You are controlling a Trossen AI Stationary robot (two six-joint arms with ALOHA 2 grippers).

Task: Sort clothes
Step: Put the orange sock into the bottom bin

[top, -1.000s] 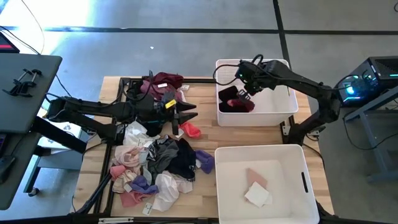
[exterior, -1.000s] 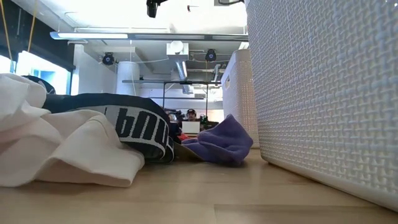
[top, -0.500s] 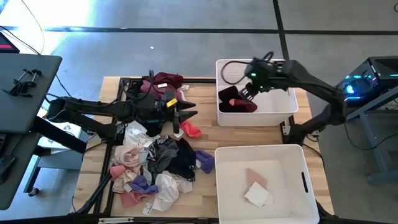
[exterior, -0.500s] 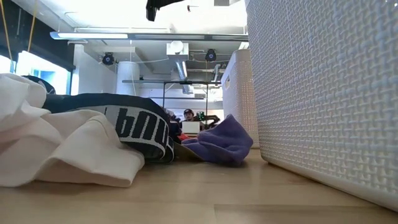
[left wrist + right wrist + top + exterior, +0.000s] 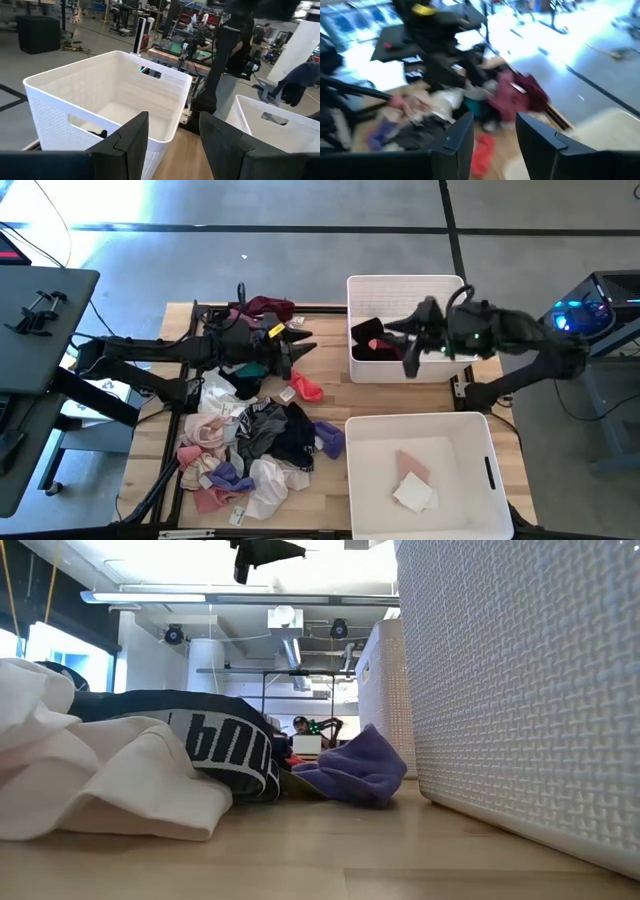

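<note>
Swinging out of the far bin [image 5: 405, 285], the right gripper [image 5: 408, 352] now hangs over its near rim, empty. Left gripper [image 5: 298, 340] hovers above the clothes [image 5: 255, 445] heaped on the table [image 5: 325, 395], fingers apart and empty. Right fingers stand apart too. Those garments look light, soft and floppy: pinch a raised fold. 2 bins already hold pieces.

Clothes pile [image 5: 255, 445] on table's [image 5: 330, 395] left; two bins right, far bin [image 5: 408, 290] behind near bin [image 5: 420, 430].

Blurred clothes [image 5: 445, 107] in the right wrist view; distant person [image 5: 300, 724] too small.
</note>
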